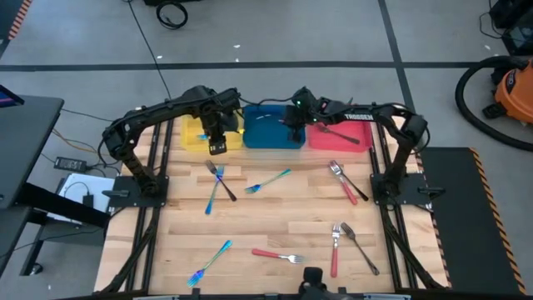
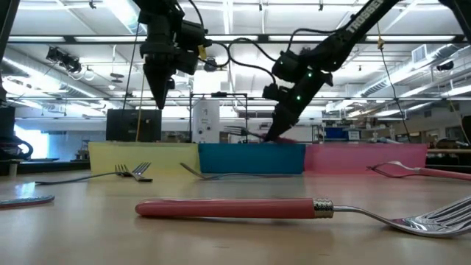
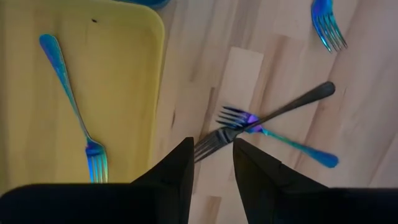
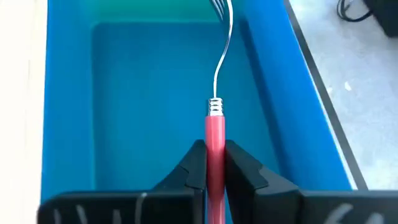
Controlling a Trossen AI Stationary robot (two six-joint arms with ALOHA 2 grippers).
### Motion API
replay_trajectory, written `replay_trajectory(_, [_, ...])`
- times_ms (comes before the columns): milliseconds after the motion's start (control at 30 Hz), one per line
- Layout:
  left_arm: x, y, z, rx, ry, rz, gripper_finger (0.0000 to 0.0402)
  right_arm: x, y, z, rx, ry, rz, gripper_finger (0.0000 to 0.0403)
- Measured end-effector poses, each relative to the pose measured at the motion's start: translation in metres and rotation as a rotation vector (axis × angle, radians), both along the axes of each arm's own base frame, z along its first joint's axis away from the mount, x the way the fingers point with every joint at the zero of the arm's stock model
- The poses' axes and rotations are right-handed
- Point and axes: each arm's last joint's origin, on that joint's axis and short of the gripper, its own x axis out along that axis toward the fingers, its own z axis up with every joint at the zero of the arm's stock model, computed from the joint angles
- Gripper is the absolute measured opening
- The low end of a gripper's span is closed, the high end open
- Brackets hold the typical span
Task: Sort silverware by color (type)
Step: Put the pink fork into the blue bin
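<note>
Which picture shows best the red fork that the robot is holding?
The right wrist view: the red-handled fork fills the middle, clamped between the right gripper fingers over the blue tray. The high view barely shows it under the arm; the low view shows its tines, neck and only part of its handle; the left wrist view misses it.

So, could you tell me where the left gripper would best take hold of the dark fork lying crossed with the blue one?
Probably the bare handle end of the dark fork, away from the crossing. It lies flat on the table, so come straight down, jaws across the thin handle. Near the tines it overlaps the blue fork, which could get pinched too. The left gripper hangs open above.
</note>
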Motion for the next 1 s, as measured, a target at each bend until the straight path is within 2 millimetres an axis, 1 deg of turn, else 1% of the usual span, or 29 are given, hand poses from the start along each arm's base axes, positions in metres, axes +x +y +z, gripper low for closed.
replay_trajectory(200, [0.007, -0.002, 0.001, 0.017, -0.044, 0.041, 0.0112, 0.005, -0.001, -0.014, 0.009, 0.023, 0.027, 0.0044])
replay_trajectory(300, [0.011, -0.006, 0.001, 0.026, -0.063, 0.025, 0.0112, 0.006, -0.002, -0.02, 0.016, 0.038, 0.043, 0.0044])
replay_trajectory(467, [0.017, -0.01, 0.001, 0.038, -0.089, 0.003, 0.0112, 0.005, -0.003, -0.022, 0.023, 0.038, 0.043, 0.0044])
replay_trajectory(833, [0.02, -0.009, 0.002, 0.052, -0.115, 0.002, 0.0112, 0.004, 0.0, -0.024, 0.08, 0.04, 0.069, 0.0055])
replay_trajectory(1000, [0.021, -0.009, 0.002, 0.059, -0.127, -0.007, 0.0112, -0.001, 0.001, -0.03, 0.084, 0.053, 0.067, 0.0056])
